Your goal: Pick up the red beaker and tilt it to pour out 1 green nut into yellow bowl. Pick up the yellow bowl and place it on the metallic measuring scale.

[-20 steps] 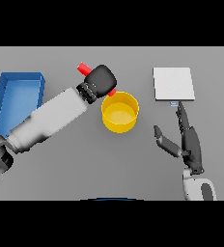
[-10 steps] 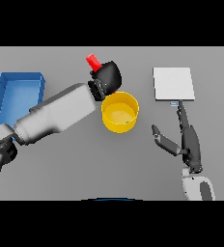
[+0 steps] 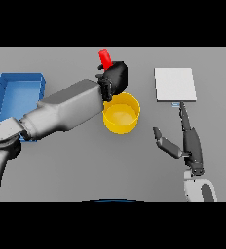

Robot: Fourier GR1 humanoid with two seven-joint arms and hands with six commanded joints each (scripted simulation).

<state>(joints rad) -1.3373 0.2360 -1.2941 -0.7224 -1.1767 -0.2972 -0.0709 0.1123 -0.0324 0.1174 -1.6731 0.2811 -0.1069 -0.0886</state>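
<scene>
Head view, the only one:

Left hand (image 3: pixel 116 79) is curled shut round the red beaker (image 3: pixel 104 58). Only the beaker's upper part shows, sticking out of the fist toward 11 o'clock. Long axis is tilted a little off upright, leaning up-left, away from the bowl. Can't tell which end is the mouth or whether a green nut is inside; none visible anywhere.

Yellow bowl (image 3: pixel 121 114) sits on the grey table (image 3: pixel 134 170) directly at 6 o'clock from the left hand; the fist overlaps the bowl's far rim in this view. Bowl interior looks plain yellow, no nut seen in it.

Key relation: bowl lies at 6 from the beaker, beaker axis points roughly 11–5. My read: the pour is through the hidden end, by the bowl, not the visible end out at 11.

Metallic measuring scale (image 3: pixel 175 84) is at 2 o'clock from the bowl, near but apart. Right hand (image 3: pixel 185 141) rests at 4 o'clock from the bowl, fingers straight and spread, holding nothing, fingertips reaching toward the scale's near edge. Right hand is the nearer one to the scale for the later carry.

Blue tray (image 3: pixel 15 87) at 9 o'clock, well apart, partly behind the left forearm.
</scene>
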